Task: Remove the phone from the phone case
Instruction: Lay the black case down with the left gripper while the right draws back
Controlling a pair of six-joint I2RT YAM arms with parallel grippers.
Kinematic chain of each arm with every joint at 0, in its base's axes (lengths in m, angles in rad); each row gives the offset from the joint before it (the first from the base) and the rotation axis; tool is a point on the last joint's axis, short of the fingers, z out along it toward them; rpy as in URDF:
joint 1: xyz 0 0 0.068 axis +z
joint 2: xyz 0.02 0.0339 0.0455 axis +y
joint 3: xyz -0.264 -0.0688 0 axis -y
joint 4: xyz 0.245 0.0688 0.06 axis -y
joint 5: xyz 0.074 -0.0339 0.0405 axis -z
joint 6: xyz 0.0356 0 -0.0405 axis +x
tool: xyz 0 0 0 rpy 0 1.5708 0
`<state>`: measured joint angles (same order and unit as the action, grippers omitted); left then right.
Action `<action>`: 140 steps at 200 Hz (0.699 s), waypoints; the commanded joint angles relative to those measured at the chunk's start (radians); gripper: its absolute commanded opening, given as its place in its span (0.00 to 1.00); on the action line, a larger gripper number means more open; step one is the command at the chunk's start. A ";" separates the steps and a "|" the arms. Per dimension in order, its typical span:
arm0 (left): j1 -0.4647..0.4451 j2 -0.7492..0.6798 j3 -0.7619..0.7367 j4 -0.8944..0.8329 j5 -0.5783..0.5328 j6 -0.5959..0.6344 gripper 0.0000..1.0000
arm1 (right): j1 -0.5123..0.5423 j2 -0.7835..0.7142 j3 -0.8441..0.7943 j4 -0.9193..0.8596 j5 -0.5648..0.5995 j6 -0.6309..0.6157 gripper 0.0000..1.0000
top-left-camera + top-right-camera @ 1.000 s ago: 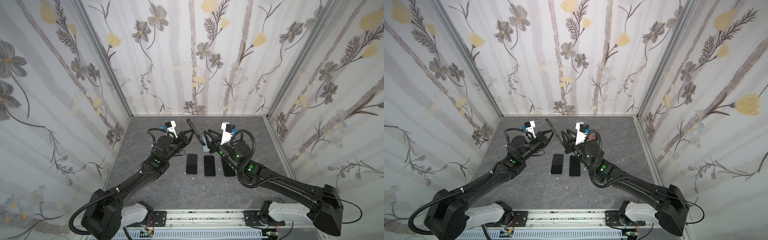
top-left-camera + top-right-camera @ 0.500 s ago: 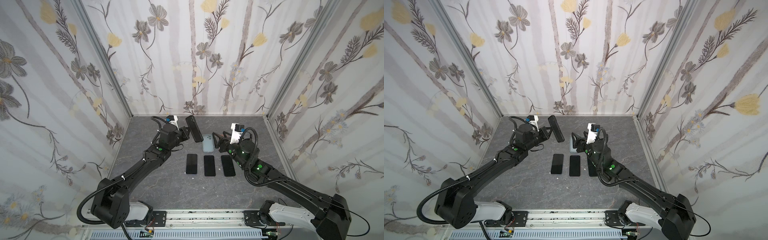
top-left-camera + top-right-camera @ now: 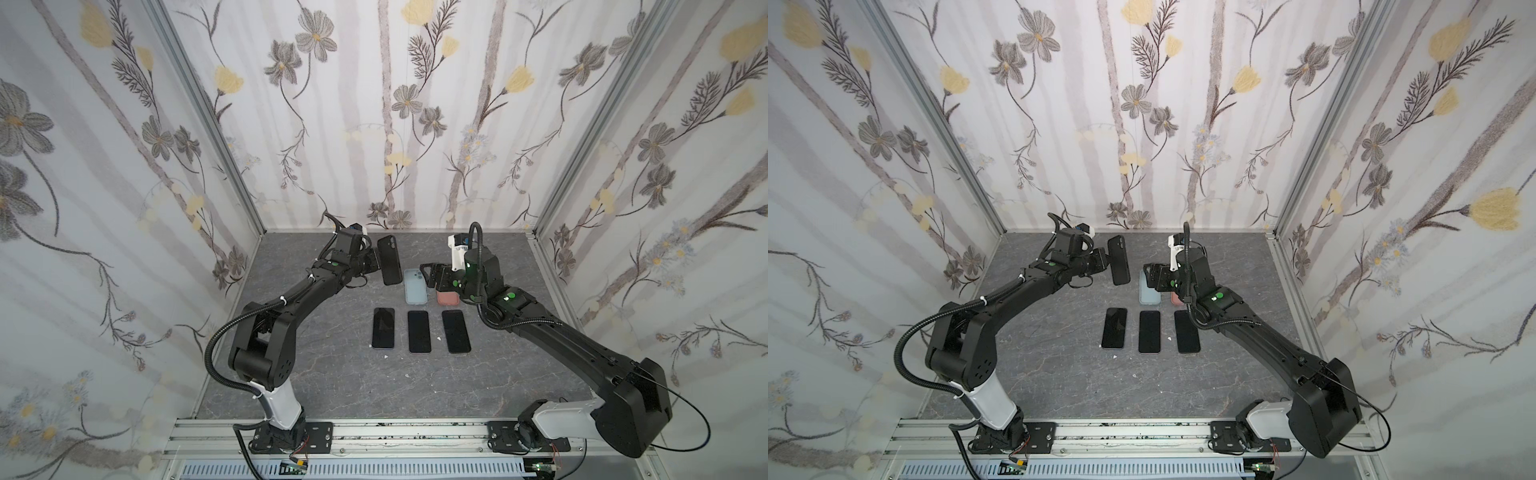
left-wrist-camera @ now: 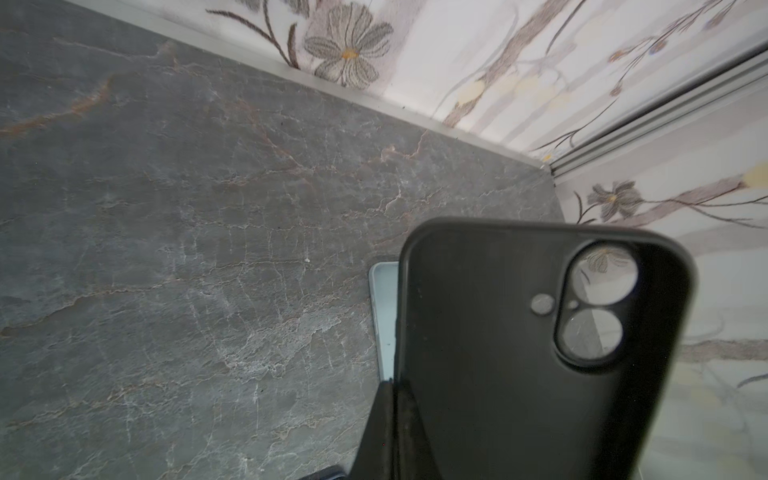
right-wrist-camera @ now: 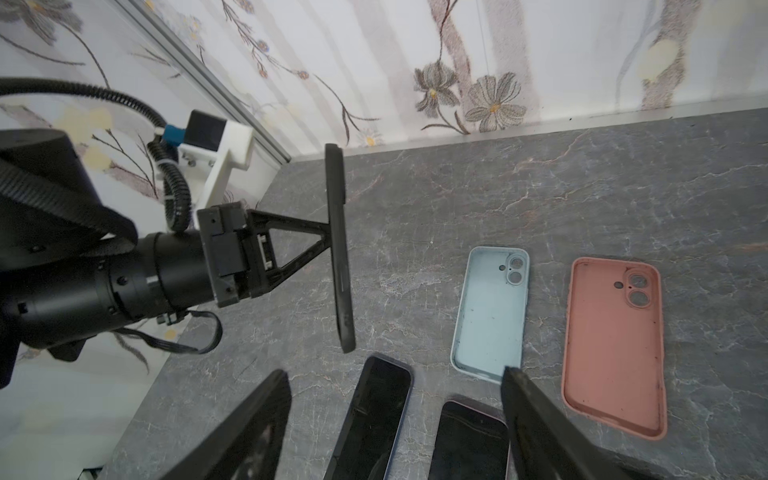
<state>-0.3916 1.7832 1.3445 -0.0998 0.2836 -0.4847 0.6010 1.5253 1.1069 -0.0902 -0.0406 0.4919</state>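
Observation:
My left gripper (image 3: 377, 266) is shut on the edge of a black phone case (image 3: 389, 259), held on edge in the air at the back of the table. In the left wrist view the case (image 4: 519, 353) is empty, and the wall shows through its camera cutout. Three phones (image 3: 383, 328) (image 3: 418, 331) (image 3: 455, 331) lie face up in a row on the table. My right gripper (image 5: 395, 372) is open and empty, hovering above the phones and beside a light blue case (image 5: 490, 311).
The light blue case (image 3: 415, 286) and a pink case (image 3: 448, 297) lie empty and open side up behind the phone row. The back wall stands close behind both grippers. The grey table (image 3: 332, 374) stretches toward the front rail.
My left gripper has lowered the black case a little, turning its flat face more upward. My right gripper has opened wider and pulled away to the right.

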 commanded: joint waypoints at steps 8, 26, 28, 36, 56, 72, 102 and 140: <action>0.003 0.112 0.135 -0.175 -0.031 0.099 0.00 | -0.004 0.086 0.090 -0.148 -0.053 -0.033 0.80; 0.004 0.170 0.195 -0.233 -0.091 0.120 0.00 | -0.003 0.110 0.091 -0.162 -0.038 -0.036 0.80; 0.005 0.175 0.202 -0.238 -0.097 0.122 0.00 | -0.004 0.112 0.091 -0.165 -0.034 -0.037 0.80; 0.005 0.200 0.227 -0.261 -0.118 0.127 0.00 | -0.006 0.118 0.091 -0.177 -0.023 -0.038 0.80; 0.005 0.251 0.285 -0.309 -0.150 0.139 0.00 | -0.016 0.130 0.087 -0.198 -0.018 -0.034 0.81; 0.005 0.296 0.332 -0.346 -0.169 0.146 0.00 | -0.030 0.137 0.079 -0.209 -0.019 -0.025 0.81; 0.005 0.368 0.399 -0.398 -0.204 0.159 0.00 | -0.055 0.147 0.073 -0.229 -0.019 -0.016 0.81; 0.005 0.444 0.457 -0.451 -0.210 0.159 0.00 | -0.062 0.166 0.075 -0.231 -0.020 -0.013 0.82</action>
<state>-0.3862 2.1971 1.7699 -0.4923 0.0982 -0.3363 0.5392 1.6768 1.1797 -0.3237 -0.0685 0.4702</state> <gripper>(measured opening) 0.050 0.819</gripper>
